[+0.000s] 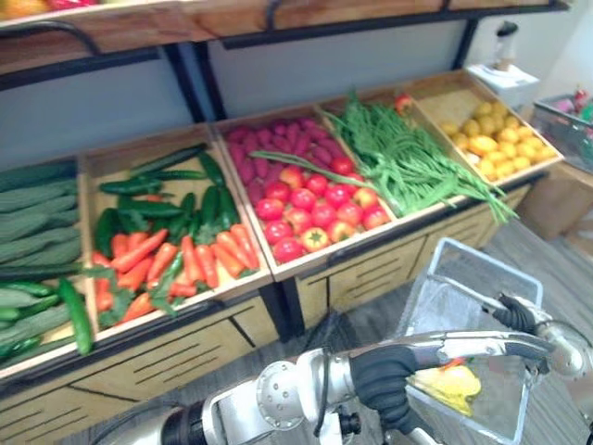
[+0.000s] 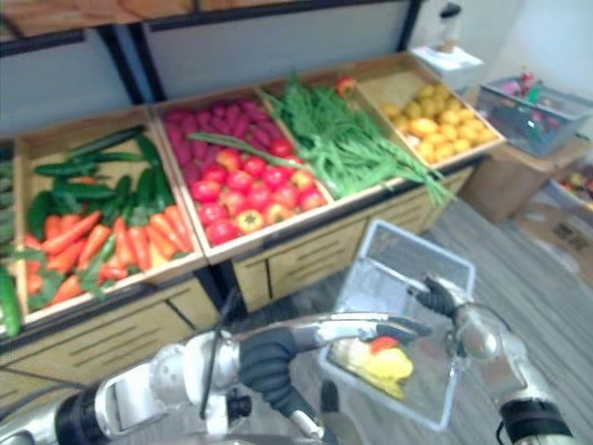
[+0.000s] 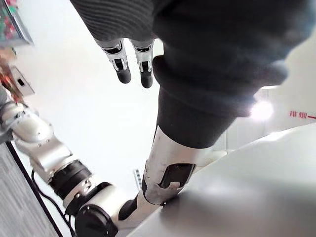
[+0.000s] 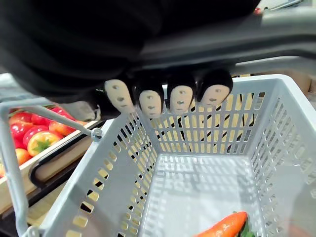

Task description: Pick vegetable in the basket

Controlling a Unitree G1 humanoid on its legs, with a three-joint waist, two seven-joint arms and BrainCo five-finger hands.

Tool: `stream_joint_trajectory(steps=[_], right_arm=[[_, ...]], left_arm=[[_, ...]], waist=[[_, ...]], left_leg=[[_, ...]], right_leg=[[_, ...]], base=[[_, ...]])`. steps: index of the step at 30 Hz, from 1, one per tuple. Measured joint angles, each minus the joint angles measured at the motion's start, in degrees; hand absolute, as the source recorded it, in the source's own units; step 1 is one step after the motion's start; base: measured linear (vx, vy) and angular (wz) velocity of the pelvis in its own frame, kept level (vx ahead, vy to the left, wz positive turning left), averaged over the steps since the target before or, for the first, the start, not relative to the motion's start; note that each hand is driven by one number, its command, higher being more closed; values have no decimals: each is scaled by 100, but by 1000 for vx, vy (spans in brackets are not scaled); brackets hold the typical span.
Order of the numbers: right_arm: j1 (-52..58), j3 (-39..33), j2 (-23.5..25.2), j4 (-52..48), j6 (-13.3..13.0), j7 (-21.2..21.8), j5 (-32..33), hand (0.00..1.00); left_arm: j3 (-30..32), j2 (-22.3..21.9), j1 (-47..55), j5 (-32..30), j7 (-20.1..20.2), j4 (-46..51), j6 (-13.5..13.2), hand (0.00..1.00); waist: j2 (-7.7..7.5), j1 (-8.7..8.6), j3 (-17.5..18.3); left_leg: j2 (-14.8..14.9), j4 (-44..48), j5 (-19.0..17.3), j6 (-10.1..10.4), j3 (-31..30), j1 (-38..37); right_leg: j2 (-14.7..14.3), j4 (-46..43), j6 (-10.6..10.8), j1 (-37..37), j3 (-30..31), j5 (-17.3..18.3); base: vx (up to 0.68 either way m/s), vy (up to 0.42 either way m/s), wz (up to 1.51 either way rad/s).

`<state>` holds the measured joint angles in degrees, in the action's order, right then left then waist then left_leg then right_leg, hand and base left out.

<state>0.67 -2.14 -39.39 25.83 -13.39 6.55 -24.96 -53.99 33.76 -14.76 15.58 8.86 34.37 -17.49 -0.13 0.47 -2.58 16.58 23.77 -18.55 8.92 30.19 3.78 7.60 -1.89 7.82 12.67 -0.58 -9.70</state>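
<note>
A pale grey plastic basket [image 1: 460, 269] hangs in front of the vegetable stand at the lower right. My right hand [image 2: 443, 298] is shut on its handle, with the fingers [image 4: 150, 101] curled over the grey bar. Inside the basket lie a yellow vegetable [image 2: 384, 366] and an orange carrot [image 4: 224, 226]. My left hand [image 1: 463, 349] reaches across from the lower left and hovers over the basket's near rim. Its fingers [image 3: 123, 66] are straight and hold nothing.
The wooden stand holds crates of cucumbers [image 1: 37, 222], carrots with green peppers [image 1: 167, 255], tomatoes [image 1: 315, 209], green beans [image 1: 408, 167] and yellow vegetables [image 1: 496, 134]. A wire basket [image 1: 565, 125] on cardboard boxes stands at the far right.
</note>
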Motion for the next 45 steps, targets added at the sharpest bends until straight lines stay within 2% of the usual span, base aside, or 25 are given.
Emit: stream_joint_trajectory(steps=[2,5,6,7,8,11,16,18,20,23,25,29,31,33,34,39,41,45], right_arm=[[195,-252,243,107,59,-46,5,100],[555,-670,639,444,99,-173,14,100],[611,-779,810,714,124,-231,15,100],[656,-995,1023,977,162,-252,19,100],[679,-1114,1150,1097,188,-257,20,100],[829,-1586,1835,1787,365,-455,77,100],[905,-2084,2230,2346,541,-752,146,100],[899,-2355,2435,2813,555,-852,272,100],[899,-2548,2582,3052,584,-889,318,100],[944,-2700,2744,3154,627,-905,321,100],[1025,-2702,2885,3135,697,-914,461,100],[1129,-2645,3141,3034,791,-919,526,100],[1245,-2588,3218,2952,803,-945,531,100],[1302,-2579,3272,2914,804,-1013,543,100],[1310,-2567,3293,2937,804,-1054,577,100],[1223,-2563,3299,3396,786,-1135,757,100],[1153,-2552,3282,3593,784,-1137,763,100],[1072,-2405,3264,3767,782,-1169,977,100]], left_arm=[[276,47,225,-4,-7,143,-11,0],[967,94,699,-3,-60,277,-81,0],[1423,93,1007,-6,-116,314,-97,0],[1927,87,1267,-22,-183,310,-98,0],[2186,74,1405,-62,-233,302,-98,0],[3438,-195,2129,-614,-555,130,-97,0],[4680,-969,2891,-1588,-878,-523,52,0],[5277,-1468,3099,-2131,-935,-1150,270,0],[5735,-1724,3136,-2617,-1007,-1779,407,0],[6740,-2259,3135,-3176,-1201,-2981,715,0],[7464,-2636,3197,-3276,-1488,-3666,1035,0],[8220,-2880,3194,-3310,-1913,-4844,1322,0],[8705,-3011,3085,-3382,-2128,-5935,1441,0],[9013,-3062,2968,-3186,-2249,-6699,1462,0],[9388,-3134,2862,-3126,-2308,-7461,1509,0],[9845,-3237,2810,-2916,-2344,-8952,1666,0],[9803,-3337,2796,-2792,-2317,-9156,1724,0],[9247,-3438,2745,-2829,-2215,-9377,1691,0]], waist=[[-28,98,45],[-52,138,141],[-103,138,200],[-81,158,237],[-112,169,237],[-234,181,296],[-285,223,333],[-353,279,396],[-412,280,457],[-425,232,520],[-443,172,542],[-454,182,578],[-383,135,662],[-360,128,720],[-354,114,752],[-372,99,808],[-352,87,800],[-289,47,791]], left_leg=[[-113,-125,92,-12,-189,66],[-283,-359,297,-56,-665,234],[-336,-449,369,-83,-842,303],[-373,-543,453,-77,-986,331],[-401,-594,489,-82,-1070,350],[-523,-938,750,-108,-1442,427],[-634,-1363,1076,-51,-1725,450],[-626,-1594,1230,-61,-1772,382],[-617,-1693,1305,-56,-1830,285],[-612,-1778,1329,-51,-1821,157],[-607,-1827,1315,-47,-1798,95],[-570,-1869,1293,-39,-1680,-57],[-575,-1918,1258,-34,-1672,-102],[-590,-1990,1275,-32,-1678,-103],[-602,-2063,1297,-20,-1690,-117],[-664,-2479,1459,8,-1831,-217],[-670,-2570,1501,9,-1840,-240],[-700,-2570,1539,-1,-1820,-315]], right_leg=[[95,6,-14,-30,-185,9],[256,123,-38,-201,-681,25],[278,180,-46,-242,-848,31],[303,207,-61,-301,-987,43],[329,210,-86,-313,-1047,64],[346,387,-149,-443,-1357,124],[342,492,-167,-493,-1644,177],[282,503,-163,-488,-1678,175],[246,503,-172,-513,-1740,176],[230,519,-182,-615,-1744,182],[232,538,-186,-698,-1742,188],[209,561,-240,-790,-1750,230],[215,572,-215,-819,-1757,290],[217,597,-209,-798,-1762,296],[214,642,-206,-798,-1764,298],[153,785,-206,-789,-1764,296],[140,788,-210,-771,-1758,293],[147,787,-157,-790,-1677,242]], base=[[-21,-14,58],[10,-22,84],[23,-43,69],[24,-48,64],[23,-44,61],[31,-50,56],[43,-34,32],[54,-25,6],[93,-19,9],[49,-7,0],[0,0,0],[-17,-11,-7],[-10,-6,-2],[0,0,0],[0,0,0],[47,-13,2],[87,-5,1],[87,9,-9]])
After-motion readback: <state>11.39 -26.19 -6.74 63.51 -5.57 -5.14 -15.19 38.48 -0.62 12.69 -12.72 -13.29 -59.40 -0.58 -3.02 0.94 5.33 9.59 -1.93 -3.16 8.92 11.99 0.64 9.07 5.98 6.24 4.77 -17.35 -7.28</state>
